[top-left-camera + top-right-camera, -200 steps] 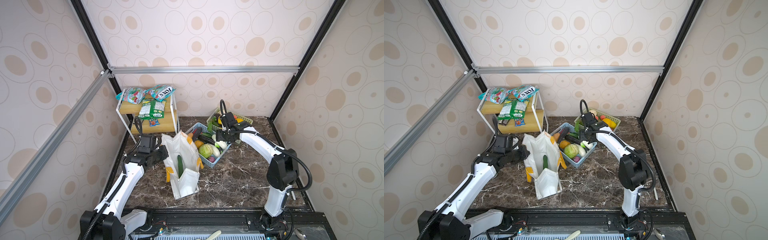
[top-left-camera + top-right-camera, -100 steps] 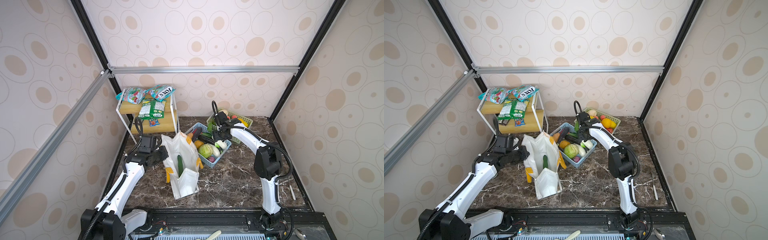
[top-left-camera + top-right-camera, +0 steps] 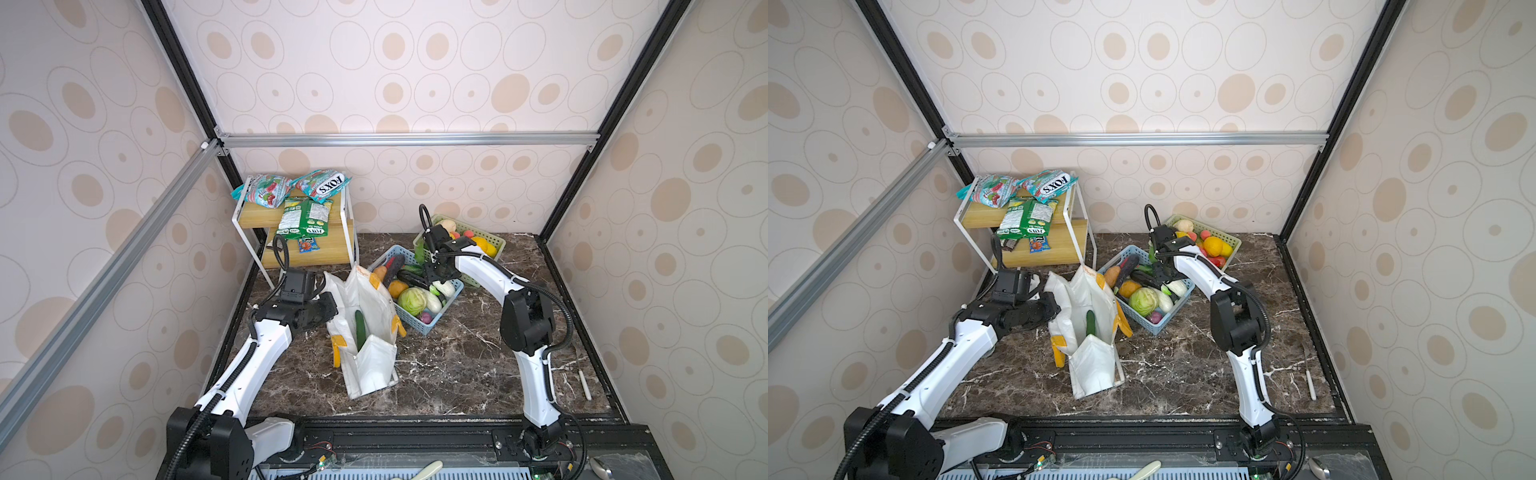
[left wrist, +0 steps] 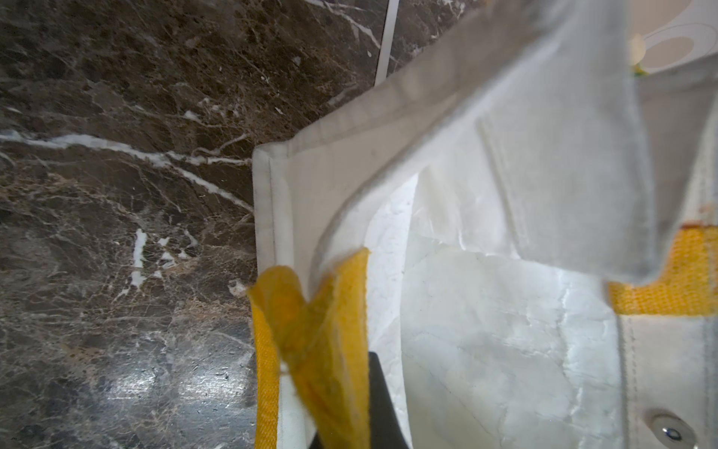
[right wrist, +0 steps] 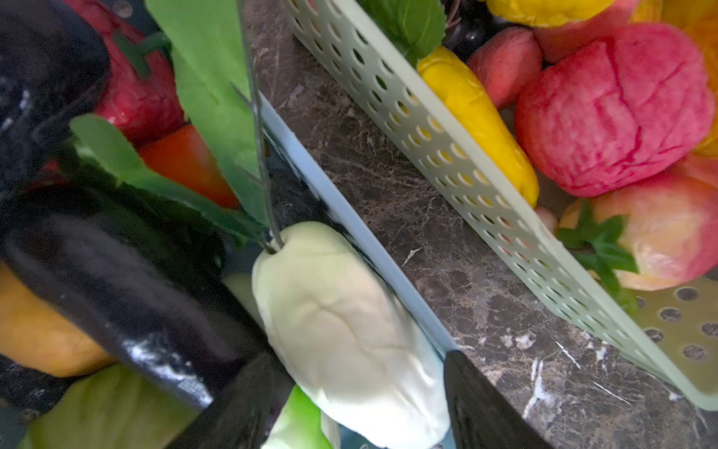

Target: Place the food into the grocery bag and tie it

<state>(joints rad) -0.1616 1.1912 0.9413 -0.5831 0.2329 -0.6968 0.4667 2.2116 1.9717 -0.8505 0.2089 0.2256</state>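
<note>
**Top views and wrists: rim-pinch risk at the blue basket**

Both top views: grocery bag (image 3: 374, 365) stands mid-worktop (image 3: 457, 361), mouth open, with one cucumber (image 3: 360, 334) inside. The rest of the food (image 3: 411, 301) sits in the blue basket (image 3: 424, 330) and green basket (image 3: 496, 243) and on the shelf. Left arm is stretched forward, wrist turned sideways, with the left pincer (image 3: 330, 307) clenched on the bag's left wall. Right arm is elbow-high, wrist pitched down into the blue basket.

Left wrist: one finger (image 4: 382, 400) shows beside the yellow handle (image 4: 318, 330). If that grip slips, the floppy wall likely sags and shuts the mouth.

Right wrist: right pincer (image 5: 361, 365) is spread, straddling a pale vegetable (image 5: 342, 311). Its outer jaw sits at the basket rim. Closing there may pinch the rim too, and the lift would then drag the basket. Attached leaves could snag the aubergine (image 5: 136, 280).
</note>
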